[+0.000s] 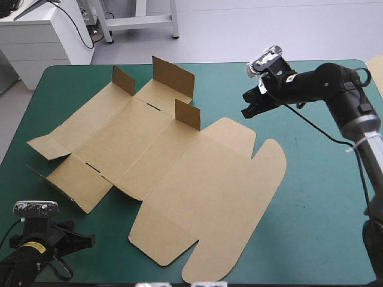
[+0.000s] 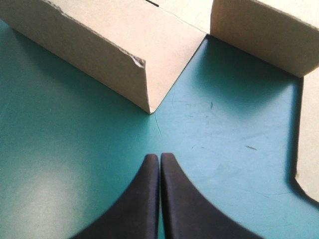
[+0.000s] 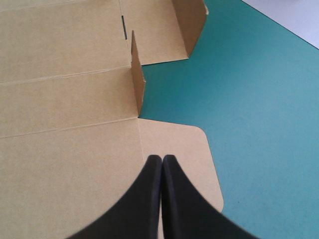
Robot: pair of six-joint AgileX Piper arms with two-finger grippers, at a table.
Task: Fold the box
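1. My left gripper (image 1: pixel 88 240) sits low at the near left corner of the counter (image 1: pixel 311 209), aimed at the box (image 1: pixel 179 161). Its black fingers are pressed together into one point and hold nothing.
2. My right arm comes in from the right side with its elbow bent, and my right gripper (image 1: pixel 246 110) is held above the counter near the far right part of the box. Its fingers are also pressed together and hold nothing.
3. The box lies as a cut brown sheet across the middle of the counter, mostly flat, with its long axis running from the far left to the near right.
4. Three short flaps (image 1: pixel 173 78) stand upright on the far side of the sheet. Two side flaps (image 1: pixel 48 147) at its left end are partly raised.
5. The broad panel toward the near right ends in two rounded flaps (image 1: pixel 270 160), which lie flat.
6. In the left wrist view, a raised flap stands ahead of the fingertips and apart from them, with bare teal-green cover between.
7. In the right wrist view, the fingertips sit over a rounded flap. One upright flap stands ahead of them and another farther on.
8. A white cabinet (image 1: pixel 42 36) and grey frame legs (image 1: pixel 137 21) stand on pale floor beyond the far edge
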